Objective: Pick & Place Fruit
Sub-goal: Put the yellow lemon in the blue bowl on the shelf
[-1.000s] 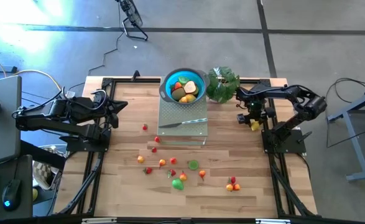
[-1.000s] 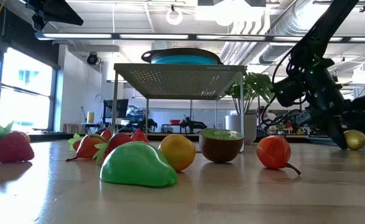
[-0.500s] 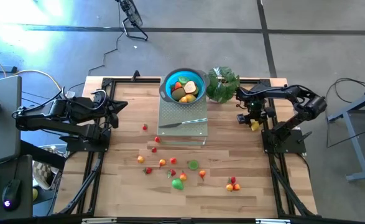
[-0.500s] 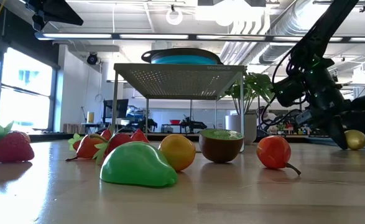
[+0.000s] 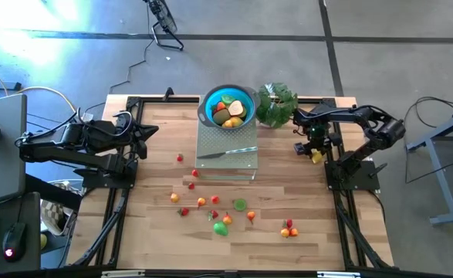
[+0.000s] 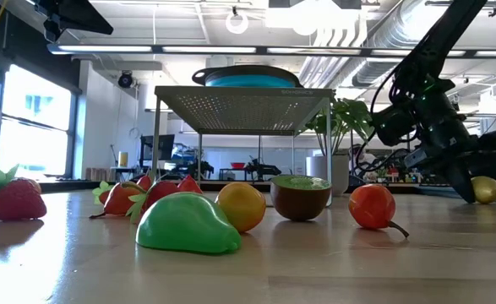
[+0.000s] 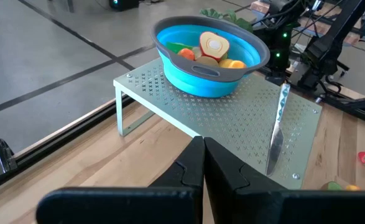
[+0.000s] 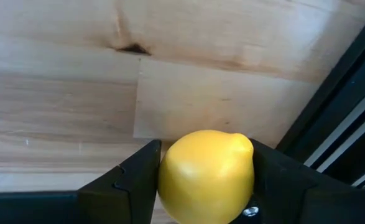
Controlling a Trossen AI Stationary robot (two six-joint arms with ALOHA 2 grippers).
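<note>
A yellow lemon [image 8: 206, 174] sits between the fingers of my right gripper [image 5: 315, 154] near the table's right edge, by the right arm's base. In the low view the lemon [image 6: 487, 189] shows at table level. Several small fruits [image 5: 221, 228] lie loose on the near half of the table. More fruit fills the blue bowl [image 5: 228, 106], which stands on a grey perforated rack [image 5: 245, 164]. My left gripper [image 7: 202, 149] is shut on nothing, held above the table's left side [image 5: 150, 130]. My right gripper pinches the lemon's two opposite sides [image 8: 170, 177] between its two fingers [image 8: 135, 180]. The fingers come steeply from above, pointing down. The lemon's pointed end [image 8: 244, 144] sticks out sideways. I cannot tell whether the lemon rests on the wood or hangs just above it.
A silver knife [image 5: 226, 152] lies on the rack in front of the bowl. A leafy green plant [image 5: 276, 104] stands at the far edge, between the bowl and my right arm. Black frame rails [image 5: 342, 208] run along both table sides.
</note>
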